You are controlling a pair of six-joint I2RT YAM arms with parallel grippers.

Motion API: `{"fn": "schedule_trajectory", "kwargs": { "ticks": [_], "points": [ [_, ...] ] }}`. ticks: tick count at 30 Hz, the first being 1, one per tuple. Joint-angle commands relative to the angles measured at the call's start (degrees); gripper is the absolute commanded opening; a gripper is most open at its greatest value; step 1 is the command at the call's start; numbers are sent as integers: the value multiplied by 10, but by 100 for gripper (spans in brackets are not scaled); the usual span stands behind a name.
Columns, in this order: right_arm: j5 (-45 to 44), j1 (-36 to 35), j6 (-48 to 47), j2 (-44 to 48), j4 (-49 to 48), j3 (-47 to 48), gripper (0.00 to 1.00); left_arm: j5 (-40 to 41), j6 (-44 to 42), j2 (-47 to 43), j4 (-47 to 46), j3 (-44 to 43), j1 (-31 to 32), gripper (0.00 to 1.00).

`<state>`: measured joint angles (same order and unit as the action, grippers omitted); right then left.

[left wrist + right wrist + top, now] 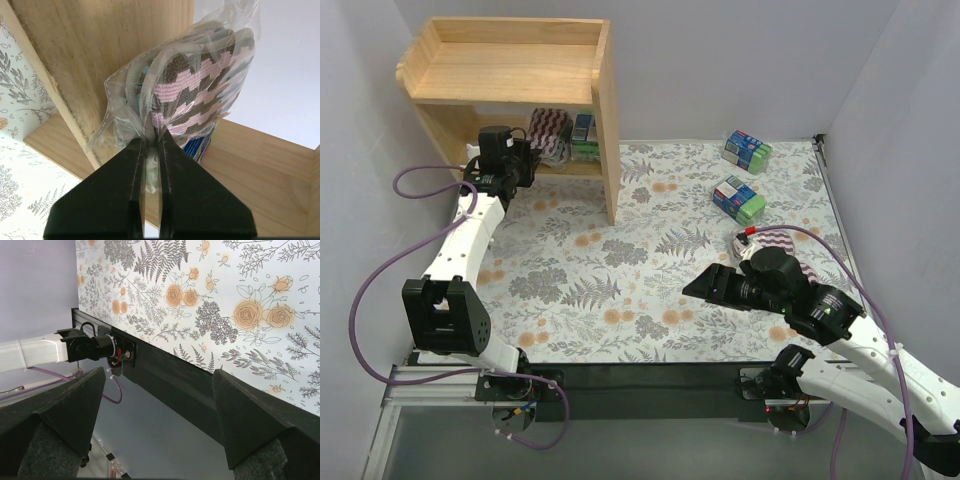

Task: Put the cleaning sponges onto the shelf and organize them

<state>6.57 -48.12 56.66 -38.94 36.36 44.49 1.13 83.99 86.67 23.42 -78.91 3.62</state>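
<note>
The light wood shelf [510,70] stands at the far left. My left gripper [532,148] reaches into its lower tier [250,165] and is shut on the clear wrap of a pink-and-brown zigzag sponge [195,95], held upright there [548,130]. A blue-and-green pack [584,136] stands just to the right of it on that tier [199,145]. Two more blue-and-green packs [747,150] [738,198] lie on the table at the right. Another zigzag sponge [782,240] lies partly hidden behind my right arm. My right gripper [695,287] [157,405] is open and empty, low over the table.
The floral table mat [650,260] spans the table. The shelf's right side panel [610,140] runs down to the mat. Grey walls close in left, back and right. A black front rail [170,375] and the left arm's base [95,347] show in the right wrist view.
</note>
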Motion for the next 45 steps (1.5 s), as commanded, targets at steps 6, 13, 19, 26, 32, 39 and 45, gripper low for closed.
{"fn": "schedule_trajectory", "kwargs": {
  "ticks": [6,13,19,26,32,39,45],
  "points": [
    [-12,3,-14,8,15,29,81,6,8,-5,-34,2,4,3],
    [-29,5,-22,11,36,39,86,8,7,-8,-49,7,4,35],
    [-49,7,-23,10,51,39,92,-3,7,-43,-51,42,4,65],
    [-210,16,-16,-8,183,82,99,-6,-21,-147,-29,93,0,81],
    [-361,67,27,-23,296,110,99,-63,-90,-250,54,114,1,81],
    [-272,241,-60,-83,223,73,99,-181,-164,-380,92,239,0,81],
    [-178,412,-152,-123,150,70,99,-261,-272,-426,134,268,0,81]
  ]
}}
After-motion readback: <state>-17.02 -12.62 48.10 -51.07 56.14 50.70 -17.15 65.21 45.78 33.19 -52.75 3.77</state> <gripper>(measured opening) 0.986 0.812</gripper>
